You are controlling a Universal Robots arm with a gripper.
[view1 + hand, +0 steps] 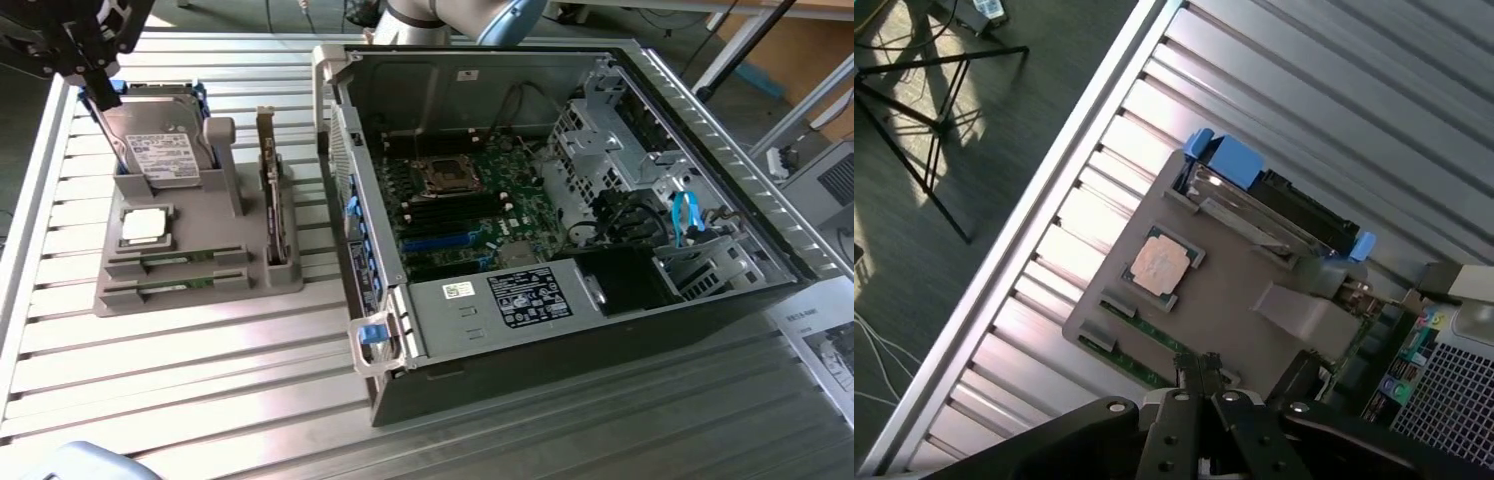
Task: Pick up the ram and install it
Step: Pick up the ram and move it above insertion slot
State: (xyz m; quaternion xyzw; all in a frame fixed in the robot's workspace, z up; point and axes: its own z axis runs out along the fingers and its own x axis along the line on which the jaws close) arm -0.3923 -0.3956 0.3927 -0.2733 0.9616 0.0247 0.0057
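Note:
The ram shows as two thin green sticks [1146,331] lying in slots along one edge of the grey holder [1234,290]. In the exterior view those sticks [174,263] sit at the holder's near end. My gripper [1198,365] is shut with nothing between its fingers. It hangs above the holder, its tips over the ram slots in the wrist view. In the exterior view the gripper [100,88] is high at the upper left, above the hard drive [160,150].
The holder also carries a CPU [1159,262], a hard drive in a blue caddy [1254,185] and an upright expansion card [274,200]. An open computer case [694,130] with its motherboard [454,200] stands at the exterior view's right. The slatted table's edge [1054,190] runs close by.

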